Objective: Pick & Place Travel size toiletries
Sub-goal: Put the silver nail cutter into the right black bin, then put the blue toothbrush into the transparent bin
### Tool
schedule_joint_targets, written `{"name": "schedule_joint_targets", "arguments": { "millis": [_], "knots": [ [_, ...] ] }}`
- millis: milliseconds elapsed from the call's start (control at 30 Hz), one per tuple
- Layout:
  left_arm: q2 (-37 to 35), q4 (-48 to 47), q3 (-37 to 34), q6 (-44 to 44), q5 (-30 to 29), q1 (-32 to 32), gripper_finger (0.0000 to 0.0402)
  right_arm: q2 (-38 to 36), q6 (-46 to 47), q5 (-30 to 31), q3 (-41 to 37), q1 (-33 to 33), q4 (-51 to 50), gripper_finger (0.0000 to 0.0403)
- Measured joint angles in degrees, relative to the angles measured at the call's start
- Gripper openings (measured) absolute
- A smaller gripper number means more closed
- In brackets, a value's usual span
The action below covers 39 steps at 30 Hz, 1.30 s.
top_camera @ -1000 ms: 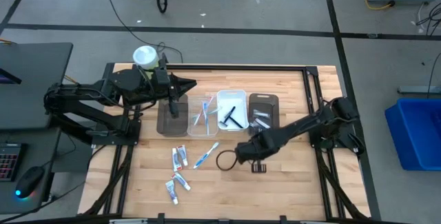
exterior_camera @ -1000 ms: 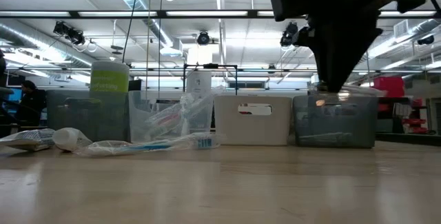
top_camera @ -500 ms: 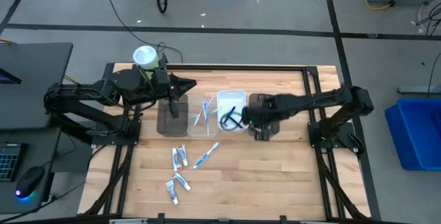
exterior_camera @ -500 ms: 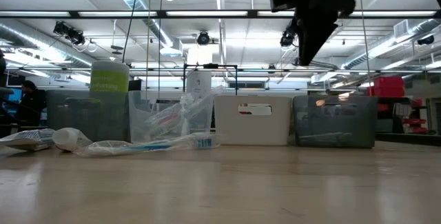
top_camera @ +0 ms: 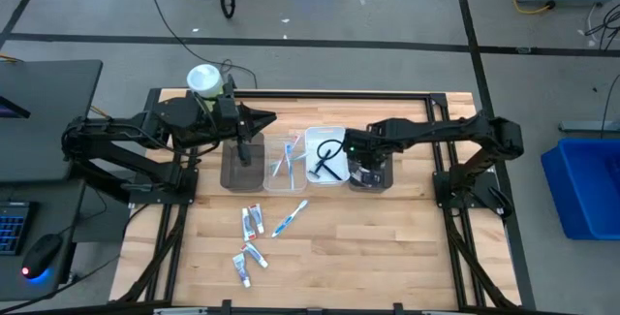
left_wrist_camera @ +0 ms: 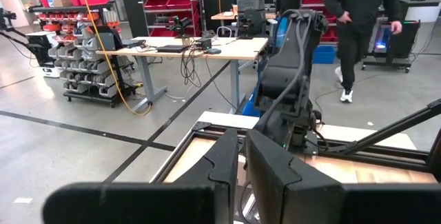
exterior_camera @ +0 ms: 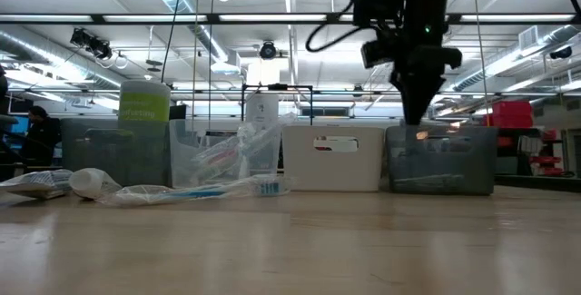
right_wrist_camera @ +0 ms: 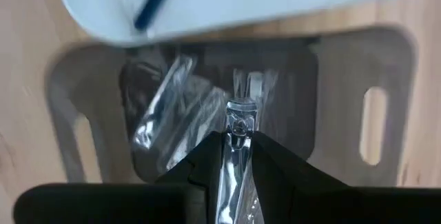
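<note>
My right gripper (top_camera: 356, 152) hangs over the right dark tray (top_camera: 385, 141) and is shut on a small silvery tube (right_wrist_camera: 240, 117). More silvery tubes (right_wrist_camera: 160, 117) lie in that tray. A black razor (top_camera: 325, 165) lies in the white tray (top_camera: 312, 139), and toothbrushes (top_camera: 284, 160) in the clear tray (top_camera: 271, 181). Toothpaste tubes (top_camera: 252, 222) and a blue-white toothbrush (top_camera: 289, 218) lie flat on the table. My left gripper (top_camera: 266, 118) is shut and empty, above the left dark tray (top_camera: 240, 170). My right gripper pinches the silvery tube between its two fingers (right_wrist_camera: 207, 155). The tube lies along the fingers, and its capped end (right_wrist_camera: 240, 108) sticks out past the fingertips. The fingers point down over the dark tray. The tube is lifted clear of the tray.
A green-white canister (top_camera: 203, 80) stands at the table's far left corner. The four trays stand in a row across the far middle of the table. More toothpaste tubes (top_camera: 247, 260) lie near the front left. Bare wood lies at the near right (top_camera: 387, 247).
My right gripper has gone from low over the table's near middle up and toward the far edge, and now hangs over the right dark tray, a little lower than half a second ago.
</note>
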Motion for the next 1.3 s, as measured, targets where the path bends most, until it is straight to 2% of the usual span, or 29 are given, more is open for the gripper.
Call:
{"name": "schedule_joint_targets", "arguments": {
  "millis": [233,567,667,900,1000,1133,1300],
  "knots": [
    [0.0,0.0,0.0,0.0,0.0,0.0,0.0041,0.0,-0.5,-0.9,-6.3,-1.5,4.2,0.008],
    [0.0,0.0,0.0,-0.1,-1.8,0.0,0.0041,0.0,0.1,-0.8,-6.8,-1.6,6.1,0.0097],
    [0.0,0.1,0.0,-0.1,-2.7,0.0,0.0041,0.0,0.2,-0.8,-6.8,-1.9,5.9,0.0123],
    [0.0,0.5,0.0,-0.1,-2.8,0.0,0.0041,-0.4,1.1,-1.1,-6.8,-2.7,5.0,0.0219],
    [0.0,0.5,0.0,-0.1,-2.8,0.0,0.0041,-2.1,2.0,-2.2,-6.6,-2.7,4.8,0.0242],
    [0.0,0.5,0.0,-0.1,-2.8,0.0,0.0041,-6.2,4.1,-2.3,-4.8,-2.4,5.1,0.0246],
    [0.0,0.4,0.0,-0.1,-2.8,0.0,0.0041,-13.0,6.9,-2.4,-3.6,-1.3,8.9,0.0219]
  ]
}}
